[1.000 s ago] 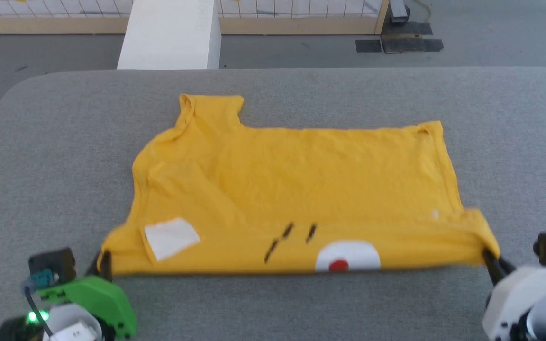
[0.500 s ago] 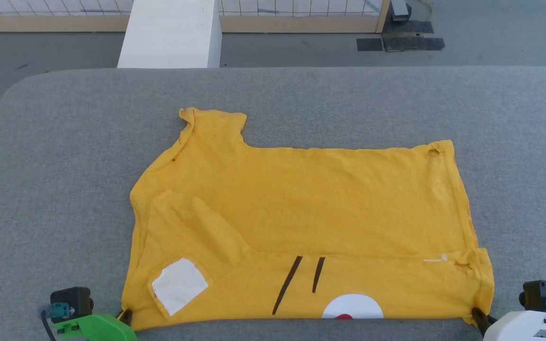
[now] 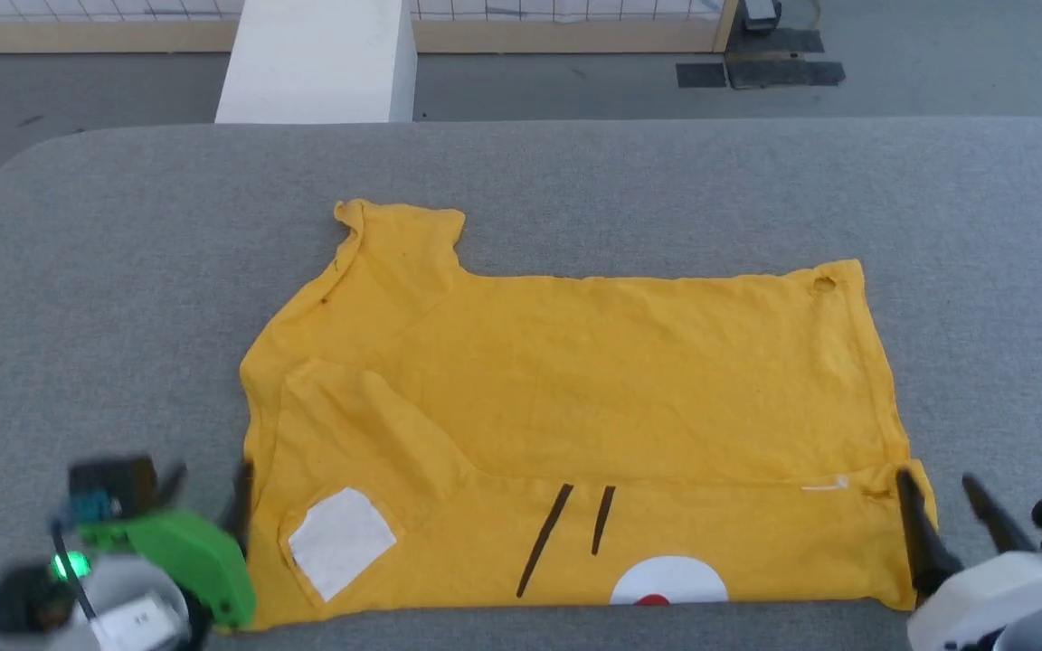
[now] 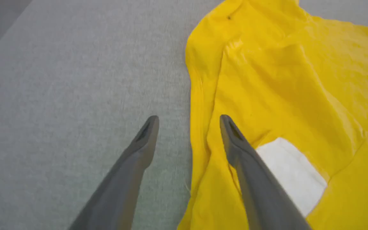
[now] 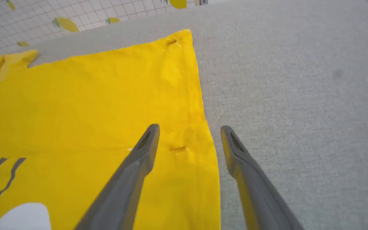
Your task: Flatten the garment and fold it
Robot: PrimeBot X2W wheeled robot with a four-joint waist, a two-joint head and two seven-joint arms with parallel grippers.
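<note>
Left gripper (image 4: 188, 118) spread wide, empty, straddling garment (image 3: 575, 380) near-left edge; right gripper (image 5: 188, 128) spread wide, empty, straddling near-right edge; garment lies flat on grey table (image 3: 123, 271); white block (image 3: 313, 63) beyond.

You have the garment (image 3: 575, 389) lying on the table (image 3: 123, 271), toward its near edge. Your left gripper (image 3: 211, 475) straddles its left side edge, your right gripper (image 3: 935, 477) the right (one finger over cloth each).
</note>
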